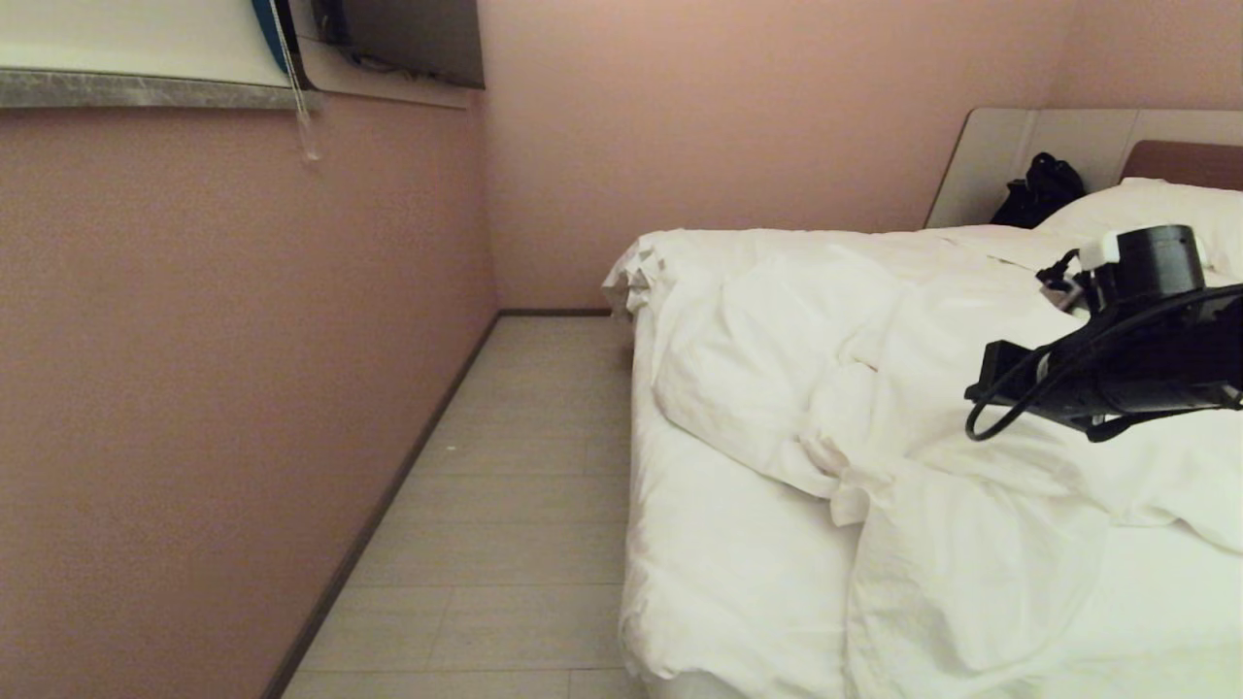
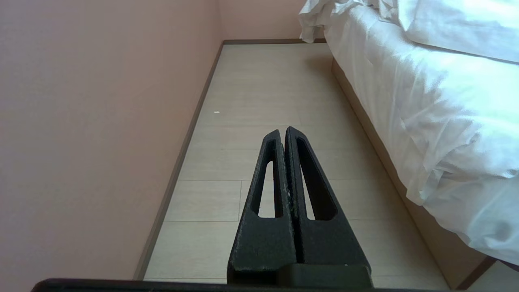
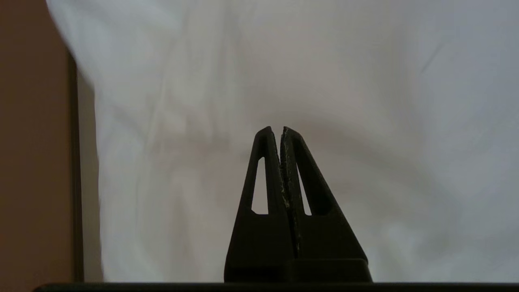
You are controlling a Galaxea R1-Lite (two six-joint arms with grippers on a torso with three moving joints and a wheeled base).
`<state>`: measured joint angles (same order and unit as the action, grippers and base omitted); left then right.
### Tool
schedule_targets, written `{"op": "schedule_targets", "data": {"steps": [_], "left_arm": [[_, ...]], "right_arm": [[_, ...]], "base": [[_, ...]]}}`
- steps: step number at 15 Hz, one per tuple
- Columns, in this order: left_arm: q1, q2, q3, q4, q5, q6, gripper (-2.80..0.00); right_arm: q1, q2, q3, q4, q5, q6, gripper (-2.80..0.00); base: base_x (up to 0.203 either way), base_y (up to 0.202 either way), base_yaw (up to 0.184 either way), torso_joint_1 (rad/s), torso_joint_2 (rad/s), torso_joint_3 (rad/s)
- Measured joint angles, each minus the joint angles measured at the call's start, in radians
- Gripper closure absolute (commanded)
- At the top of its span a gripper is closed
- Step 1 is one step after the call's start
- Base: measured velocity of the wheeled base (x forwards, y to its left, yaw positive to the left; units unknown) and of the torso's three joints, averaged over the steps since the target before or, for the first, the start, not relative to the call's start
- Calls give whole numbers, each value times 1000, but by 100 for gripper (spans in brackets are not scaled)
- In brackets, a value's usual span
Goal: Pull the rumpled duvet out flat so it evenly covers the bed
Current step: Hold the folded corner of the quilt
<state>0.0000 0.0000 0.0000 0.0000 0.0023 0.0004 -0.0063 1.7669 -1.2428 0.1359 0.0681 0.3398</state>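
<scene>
The duvet (image 1: 874,340) lies rumpled on the bed (image 1: 719,573), bunched in thick folds towards the middle, with one edge hanging at the far corner. It leaves the near part of the white sheet bare. My right arm (image 1: 1117,369) reaches in over the duvet from the right edge of the head view. In the right wrist view my right gripper (image 3: 280,129) is shut and empty, hovering above white bedding (image 3: 365,101). My left gripper (image 2: 282,130) is shut and empty too, parked well above the floor beside the bed.
A narrow strip of pale floor (image 1: 515,485) runs between the pink wall (image 1: 194,388) and the bed. A white pillow (image 1: 1146,209) and a black bag (image 1: 1041,189) sit by the brown headboard (image 1: 1180,160).
</scene>
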Motion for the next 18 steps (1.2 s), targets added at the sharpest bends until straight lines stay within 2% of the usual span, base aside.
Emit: {"op": "schedule_targets", "data": {"steps": [3, 5, 6, 11, 18], "left_arm": [[0, 0, 0, 0, 0, 0, 0], [0, 0, 0, 0, 0, 0, 0], [0, 0, 0, 0, 0, 0, 0], [0, 0, 0, 0, 0, 0, 0], [0, 0, 0, 0, 0, 0, 0]], "right_arm": [[25, -71, 121, 106, 1, 43, 0], [30, -83, 152, 155, 8, 82, 0], [29, -82, 157, 171, 14, 99, -280], [6, -100, 172, 221, 46, 163, -280], [-104, -69, 175, 240, 29, 139, -280]], "base": [[0, 0, 0, 0, 0, 0], [0, 0, 0, 0, 0, 0], [0, 0, 0, 0, 0, 0], [0, 0, 0, 0, 0, 0], [0, 0, 0, 0, 0, 0]]}}
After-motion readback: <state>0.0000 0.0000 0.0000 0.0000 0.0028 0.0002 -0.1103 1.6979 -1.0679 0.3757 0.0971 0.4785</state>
